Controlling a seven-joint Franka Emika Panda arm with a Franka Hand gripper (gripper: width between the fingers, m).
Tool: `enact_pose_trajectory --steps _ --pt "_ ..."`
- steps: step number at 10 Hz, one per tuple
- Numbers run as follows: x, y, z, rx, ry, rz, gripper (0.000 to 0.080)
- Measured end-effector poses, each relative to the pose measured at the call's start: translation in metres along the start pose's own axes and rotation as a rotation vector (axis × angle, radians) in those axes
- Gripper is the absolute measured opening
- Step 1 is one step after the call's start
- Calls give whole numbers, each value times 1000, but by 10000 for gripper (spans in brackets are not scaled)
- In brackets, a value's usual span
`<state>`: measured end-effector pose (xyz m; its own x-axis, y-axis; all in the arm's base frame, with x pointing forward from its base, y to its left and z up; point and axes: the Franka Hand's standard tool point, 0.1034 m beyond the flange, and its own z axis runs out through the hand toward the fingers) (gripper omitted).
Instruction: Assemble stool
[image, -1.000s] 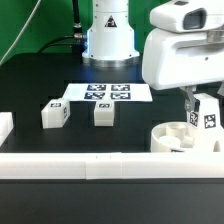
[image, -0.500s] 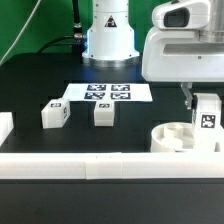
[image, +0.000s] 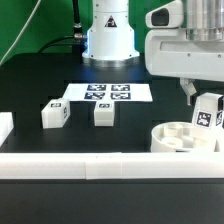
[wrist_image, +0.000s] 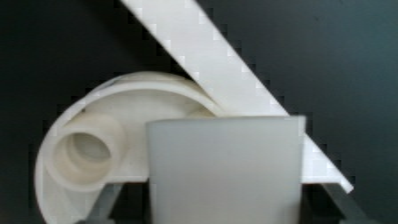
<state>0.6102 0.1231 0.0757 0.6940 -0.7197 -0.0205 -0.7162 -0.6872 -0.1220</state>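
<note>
Table: black surface, carrying all the parts.

Arm: the white base stands at the far side of the table. The wrist housing hangs over the exterior view's right.

Front rail: a long white bar along the near edge of the table, just in front of the seat. In the wrist view it runs as a slanted white strip beside the seat. A short white piece sits at the exterior view's left edge.

Seat: a round, thick white disc lying flat near the front rail on the exterior view's right, with its recessed side up. The wrist view shows a round socket in it.

Marker board: flat on the table in front of the base, well apart from the seat.

Loose legs: two blocky white legs stand side by side but apart, just in front of the marker board. One is on the exterior view's left and the other is nearer the middle.

Held leg: roughly upright with a tag facing the camera, at the seat's rim on the exterior view's right. I cannot tell whether it touches the seat.

Gripper: closed on the held leg. Its grey fingers press on two opposite sides, parted only by the leg's width.
</note>
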Motion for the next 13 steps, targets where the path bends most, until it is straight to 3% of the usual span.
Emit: enact_pose_trajectory --steps 4,9,13 --pt "0 0 0 14 -19 243 337" --pt "0 -1 0 120 -80 764 337" --pt "1 -2 1 149 -136 1095 337"
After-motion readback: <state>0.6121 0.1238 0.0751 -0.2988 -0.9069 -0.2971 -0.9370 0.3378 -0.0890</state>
